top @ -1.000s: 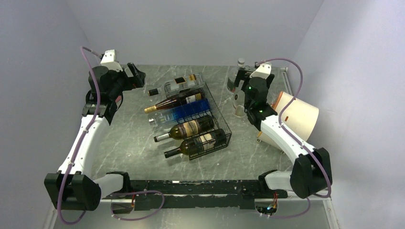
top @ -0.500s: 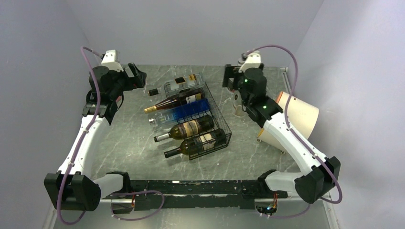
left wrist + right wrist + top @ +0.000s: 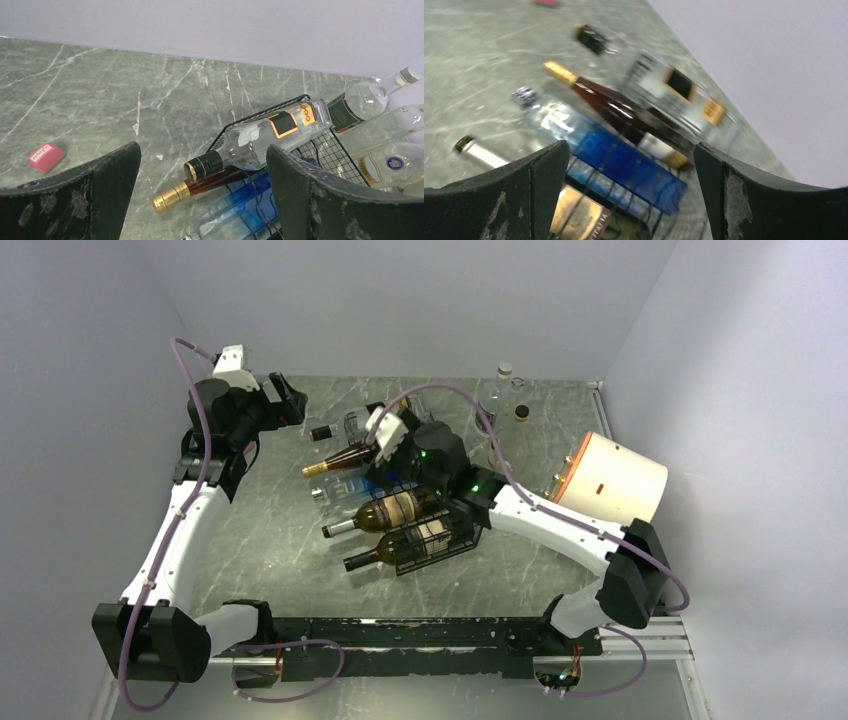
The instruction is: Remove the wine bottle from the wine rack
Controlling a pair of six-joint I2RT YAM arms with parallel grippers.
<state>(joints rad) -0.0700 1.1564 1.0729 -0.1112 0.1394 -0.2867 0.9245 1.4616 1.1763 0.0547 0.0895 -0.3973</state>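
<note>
The black wire wine rack (image 3: 474,528) lies mid-table with several bottles in it. A dark red wine bottle with a gold cap (image 3: 335,462) lies near its far end, neck pointing left, under a clear bottle with a black cap (image 3: 322,433). My right gripper (image 3: 380,452) hovers over the rack, open and empty. The blurred right wrist view (image 3: 630,146) has it above a blue bottle (image 3: 624,160) and the wine bottle (image 3: 599,97). My left gripper (image 3: 290,400) is open and empty at the back left, facing the bottle necks (image 3: 202,150). The wine bottle (image 3: 200,187) and the rack (image 3: 330,150) show there.
A white cylinder (image 3: 610,478) lies at the right. Clear bottles (image 3: 500,380) stand at the back right and show in the left wrist view (image 3: 370,100). Two dark labelled bottles (image 3: 395,510) fill the rack's near end. A small pink object (image 3: 46,156) lies on the table.
My right arm has swung from the back right, beside the standing bottles, leftward to over the rack. The left arm and the bottles have not moved.
</note>
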